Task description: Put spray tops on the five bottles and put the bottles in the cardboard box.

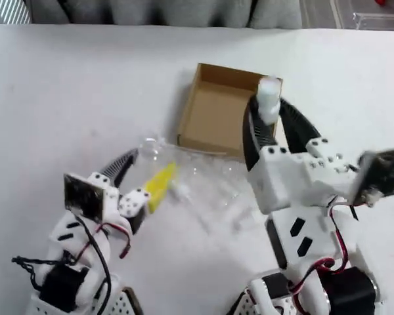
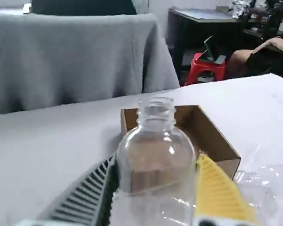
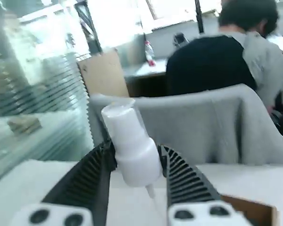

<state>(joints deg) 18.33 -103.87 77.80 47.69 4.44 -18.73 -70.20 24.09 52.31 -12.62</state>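
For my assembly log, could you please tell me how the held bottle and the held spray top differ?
The bottle is clear with a bare threaded neck; the spray top is opaque white. The bottle sits in the left gripper, the spray top in the right gripper by the cardboard box. Each is clamped by its gripper.

Your high view looks down on the table (image 1: 65, 98) from above. Each wrist view looks close along its jaws, facing far. High and left-wrist views share the box (image 1: 213, 115).
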